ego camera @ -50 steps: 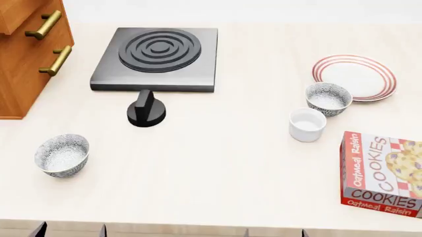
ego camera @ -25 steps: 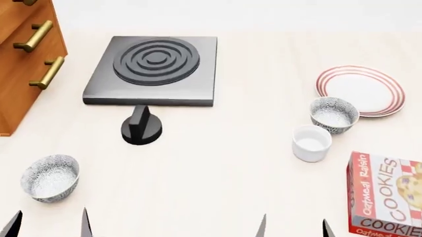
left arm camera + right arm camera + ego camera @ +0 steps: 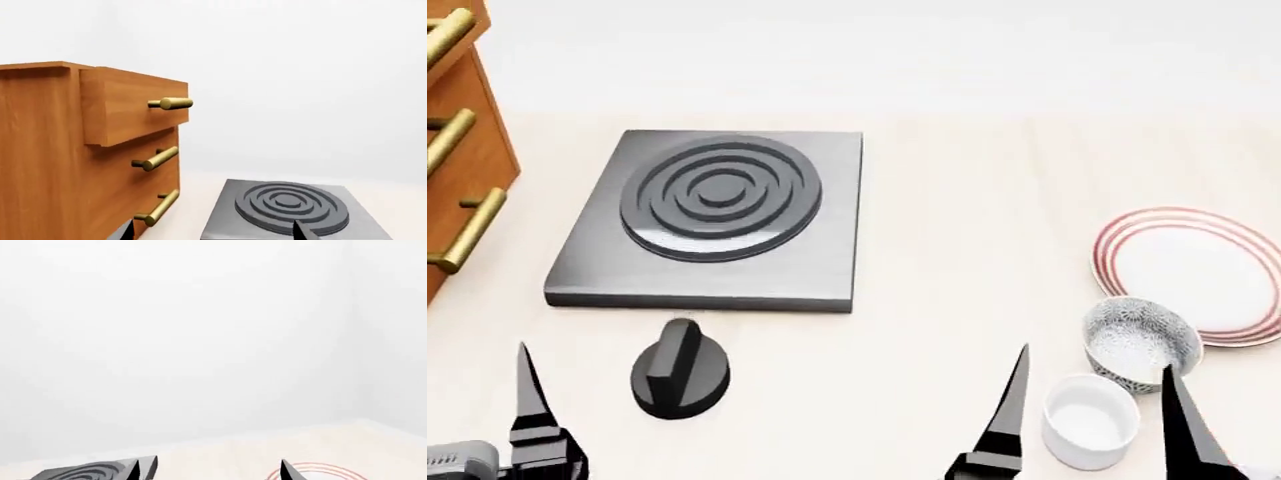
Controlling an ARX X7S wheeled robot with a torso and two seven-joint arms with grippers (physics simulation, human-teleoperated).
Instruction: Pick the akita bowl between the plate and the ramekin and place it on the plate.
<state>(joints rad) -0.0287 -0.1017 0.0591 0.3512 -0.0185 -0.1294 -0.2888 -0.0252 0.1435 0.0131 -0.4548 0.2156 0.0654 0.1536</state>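
Over pale counter [image 3: 961, 200], right pincer [image 3: 1090, 385] gapes, empty, near akita bowl [image 3: 1141, 341].

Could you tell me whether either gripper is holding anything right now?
Nothing is held: the left gripper and right gripper both stand open and empty.

Pale cream counter [image 3: 961, 180] under even, soft light. Plain white wall [image 3: 300, 75] behind. Wooden drawer cabinet [image 3: 60, 150] with brass handles [image 3: 170, 103] at the counter's left edge.
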